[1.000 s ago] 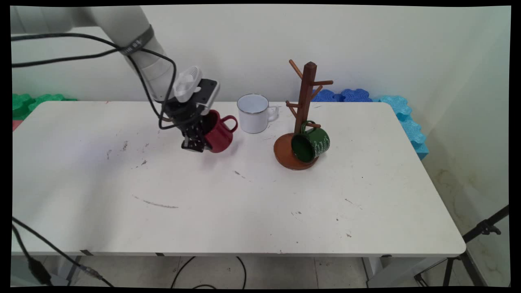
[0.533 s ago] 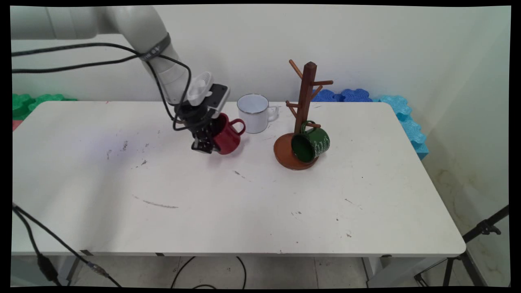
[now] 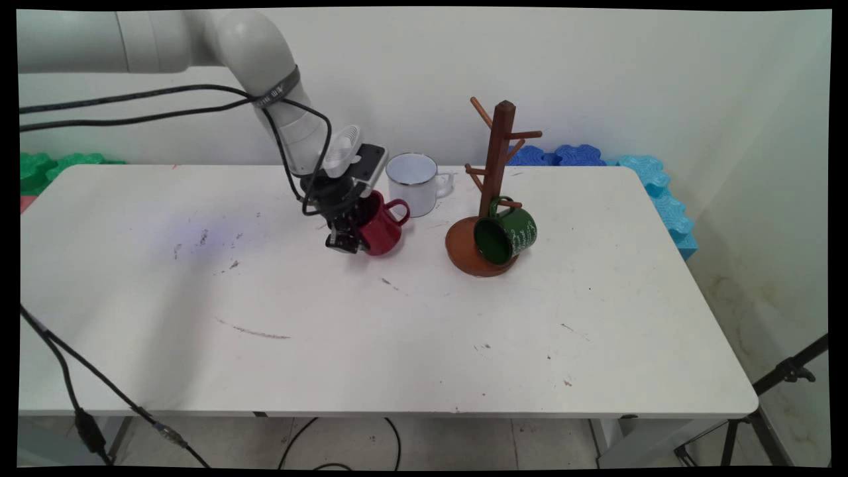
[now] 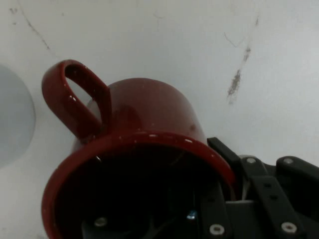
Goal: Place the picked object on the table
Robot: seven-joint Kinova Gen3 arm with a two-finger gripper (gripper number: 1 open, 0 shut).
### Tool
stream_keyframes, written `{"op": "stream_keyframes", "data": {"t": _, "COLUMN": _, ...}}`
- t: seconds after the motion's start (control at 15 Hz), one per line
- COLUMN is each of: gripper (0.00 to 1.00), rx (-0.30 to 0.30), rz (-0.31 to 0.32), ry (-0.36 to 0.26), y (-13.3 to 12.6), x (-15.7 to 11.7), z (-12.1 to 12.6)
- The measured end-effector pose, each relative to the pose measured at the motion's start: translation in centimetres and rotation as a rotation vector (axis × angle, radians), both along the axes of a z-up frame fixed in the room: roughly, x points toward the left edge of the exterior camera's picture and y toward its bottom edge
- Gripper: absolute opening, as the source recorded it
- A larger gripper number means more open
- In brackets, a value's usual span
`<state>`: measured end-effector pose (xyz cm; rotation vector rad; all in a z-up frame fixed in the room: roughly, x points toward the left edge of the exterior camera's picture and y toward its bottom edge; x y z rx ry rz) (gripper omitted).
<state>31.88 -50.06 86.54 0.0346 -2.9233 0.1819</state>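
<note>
My gripper (image 3: 350,240) is shut on the rim of a dark red mug (image 3: 383,228), one finger inside it and one outside. The mug hangs tilted just above the white table (image 3: 397,331), its handle pointing right toward a white enamel mug (image 3: 413,185). In the hand view the red mug (image 4: 144,144) fills the middle, its handle at upper left, and my gripper (image 4: 224,199) pinches its rim at the lower right. Right of these stands a wooden mug tree (image 3: 495,185) with a green mug (image 3: 507,233) hanging from a low peg.
Green foam blocks (image 3: 53,165) lie behind the table's left end and blue ones (image 3: 596,159) behind its right end. Black cables (image 3: 165,109) hang from the arm. A tripod leg (image 3: 782,377) stands at the lower right, off the table.
The arm has carried the red mug to the right and slightly down, closer to the white mug and the mug tree. The grip is unchanged.
</note>
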Motion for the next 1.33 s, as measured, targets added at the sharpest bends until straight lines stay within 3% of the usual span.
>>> {"op": "stream_keyframes", "data": {"t": 0.8, "gripper": 0.00, "rx": 0.015, "rz": 0.003, "ry": 0.008, "y": -1.2, "x": -0.7, "z": -1.5}}
{"op": "stream_keyframes", "data": {"t": 0.87, "gripper": 1.00, "rx": 0.015, "rz": 0.001, "ry": 0.009, "y": -1.2, "x": -0.8, "z": -1.5}}
{"op": "stream_keyframes", "data": {"t": 1.33, "gripper": 1.00, "rx": 0.014, "rz": -0.001, "ry": 0.029, "y": -1.1, "x": -1.2, "z": -1.6}}
